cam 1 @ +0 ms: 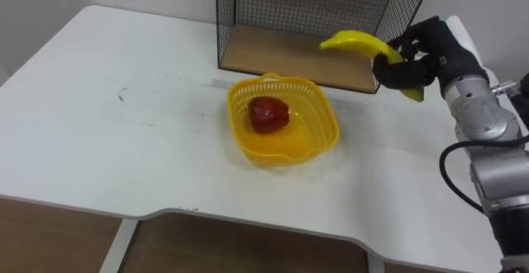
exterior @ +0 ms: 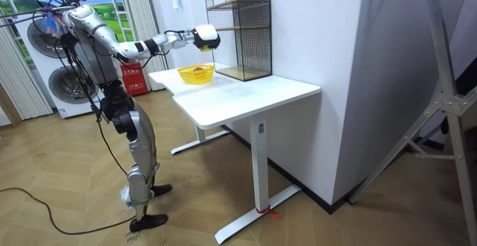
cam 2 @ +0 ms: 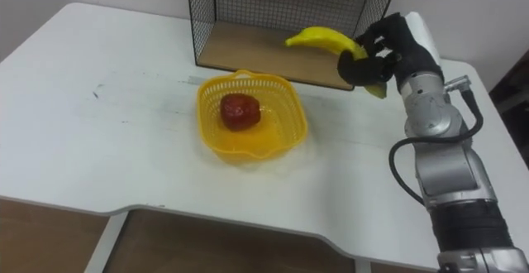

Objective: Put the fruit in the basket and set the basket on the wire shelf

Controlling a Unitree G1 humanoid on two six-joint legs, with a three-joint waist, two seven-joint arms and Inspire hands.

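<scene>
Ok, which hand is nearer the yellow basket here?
Right. The right hand, curled round the banana, is raised just right of the yellow basket and beyond it, before the wire shelf; the left hand is nowhere over the table.

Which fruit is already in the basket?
The red fruit lies in the basket. The banana is held in the right hand, above the table.

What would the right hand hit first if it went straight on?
Probably the wire shelf, near its right end; the right hand, holding the banana, points that way, though depth is unclear.
</scene>
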